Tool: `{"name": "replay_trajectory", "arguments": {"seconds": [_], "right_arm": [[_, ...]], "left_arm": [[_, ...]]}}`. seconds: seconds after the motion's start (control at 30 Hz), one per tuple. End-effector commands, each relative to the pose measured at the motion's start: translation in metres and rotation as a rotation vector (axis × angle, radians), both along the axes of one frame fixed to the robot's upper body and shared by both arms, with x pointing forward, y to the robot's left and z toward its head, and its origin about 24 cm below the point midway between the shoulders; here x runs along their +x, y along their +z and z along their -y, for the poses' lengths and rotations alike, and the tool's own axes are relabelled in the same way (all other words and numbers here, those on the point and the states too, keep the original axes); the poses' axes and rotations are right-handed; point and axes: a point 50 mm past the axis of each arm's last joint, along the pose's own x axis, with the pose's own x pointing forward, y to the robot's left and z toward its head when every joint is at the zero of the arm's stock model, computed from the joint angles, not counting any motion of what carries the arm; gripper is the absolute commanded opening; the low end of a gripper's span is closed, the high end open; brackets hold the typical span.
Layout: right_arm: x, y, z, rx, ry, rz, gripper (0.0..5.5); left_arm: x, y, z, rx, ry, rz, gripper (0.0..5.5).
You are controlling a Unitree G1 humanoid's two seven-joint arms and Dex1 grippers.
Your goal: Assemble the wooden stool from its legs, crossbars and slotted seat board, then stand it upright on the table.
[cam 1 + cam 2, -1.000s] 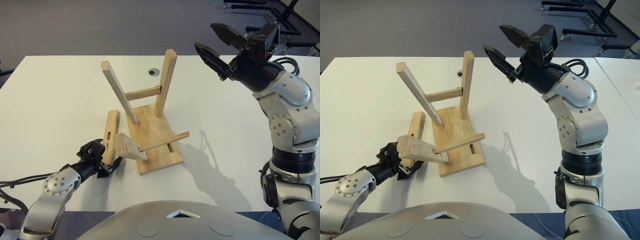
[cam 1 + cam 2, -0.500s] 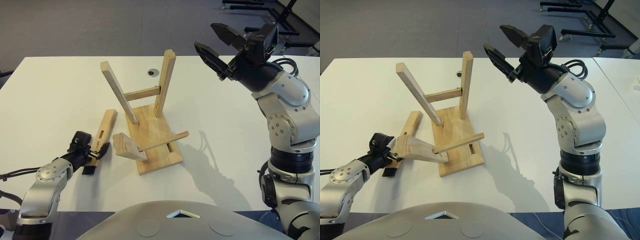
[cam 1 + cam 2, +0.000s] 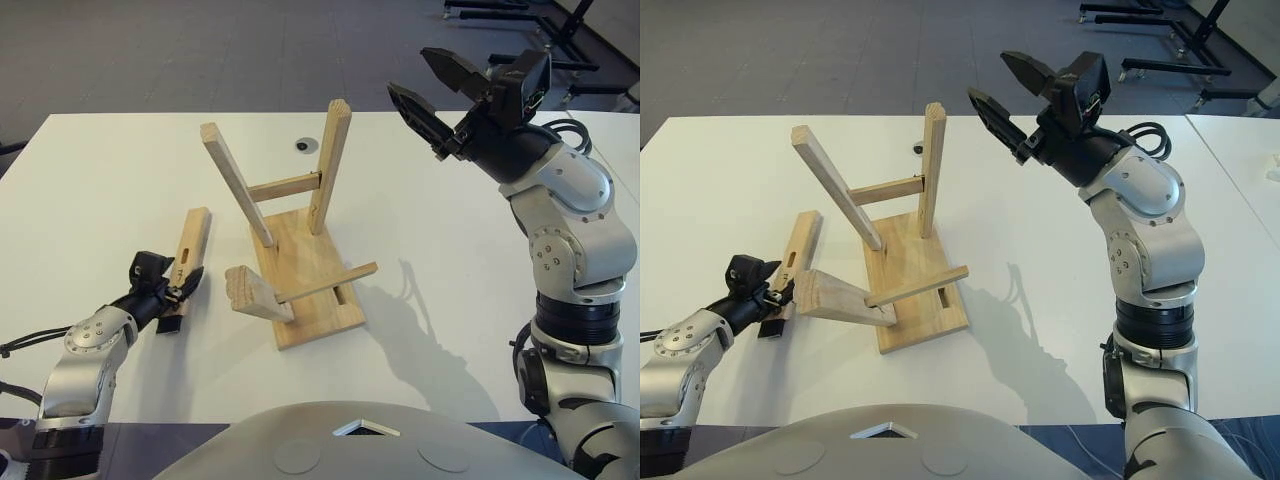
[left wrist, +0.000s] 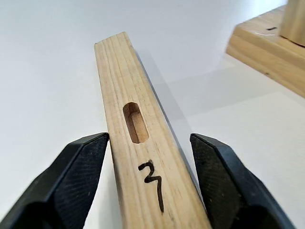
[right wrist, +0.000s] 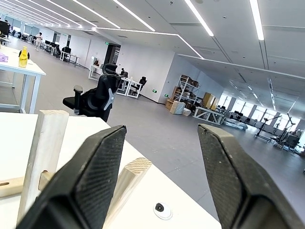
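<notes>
At the near left of the white table (image 3: 90, 180), the left gripper (image 4: 148, 138) sits low with its jaws apart, one on each side of the near end of a loose wooden leg (image 3: 192, 240). One pad (image 4: 83, 162) is just against the wood and the other stands clear, so nothing is clamped. That leg lies flat, slot upward, pointing away toward the far side. Just to its right, the slotted seat board (image 3: 318, 305) lies flat on the table. A slanted leg (image 3: 237, 183) and an upright leg (image 3: 331, 165) rise from its far half, joined by a crossbar (image 3: 285, 187). At its near end, a third leg (image 3: 255, 295) rests tilted, with a second crossbar (image 3: 330, 282) sticking out of it to the right across the board. Far right, the right gripper (image 3: 408, 70) hangs high above the table, jaws partly open and holding nothing.
</notes>
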Motion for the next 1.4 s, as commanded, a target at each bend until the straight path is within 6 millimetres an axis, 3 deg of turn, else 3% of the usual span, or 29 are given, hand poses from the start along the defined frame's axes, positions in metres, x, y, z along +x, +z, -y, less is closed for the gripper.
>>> {"name": "replay_trajectory", "arguments": {"seconds": [0.03,0.13,0.37,0.5,0.6,0.73,0.83,0.93,1.0,1.1,1.27,1.4], "right_arm": [[0.001,0.006,0.001,0.012,-0.01,0.026,2.75],[0.001,0.007,0.001,0.014,-0.013,0.03,2.75],[0.002,0.006,0.0,0.002,-0.012,0.042,2.75],[0.002,0.007,0.0,0.001,-0.011,0.05,2.75],[0.004,0.009,0.002,0.028,-0.011,0.051,2.75],[0.005,0.018,0.007,0.201,0.042,0.0,2.75],[0.001,0.028,0.004,0.379,0.186,-0.072,2.75],[-0.008,0.036,-0.007,0.478,0.36,-0.116,2.75],[-0.012,0.04,-0.014,0.534,0.455,-0.133,2.75],[-0.015,0.042,-0.029,0.555,0.56,-0.144,2.75],[-0.027,0.046,-0.044,0.604,0.775,-0.182,2.75],[-0.029,0.048,-0.05,0.622,0.837,-0.2,2.75]], "left_arm": [[0.003,0.007,-0.012,0.039,0.076,-0.025,2.62],[0.008,0.016,-0.006,0.041,0.073,-0.024,2.08],[0.012,0.022,0.001,-0.002,0.096,-0.047,2.06],[0.02,0.033,0.001,0.001,0.099,0.031,2.06],[0.034,0.06,0.0,-0.033,0.079,0.222,2.06],[0.055,0.13,0.003,-0.093,-0.018,0.642,2.06],[0.059,0.18,0.039,-0.256,-0.278,0.877,2.06],[0.054,0.208,0.08,-0.551,-0.548,0.904,2.06],[0.048,0.211,0.1,-0.712,-0.712,0.823,2.06],[0.043,0.199,0.118,-0.862,-0.864,0.628,2.06],[0.037,0.187,0.126,-0.924,-0.945,0.5,2.06],[0.029,0.182,0.133,-0.993,-1.006,0.441,2.06]]}}
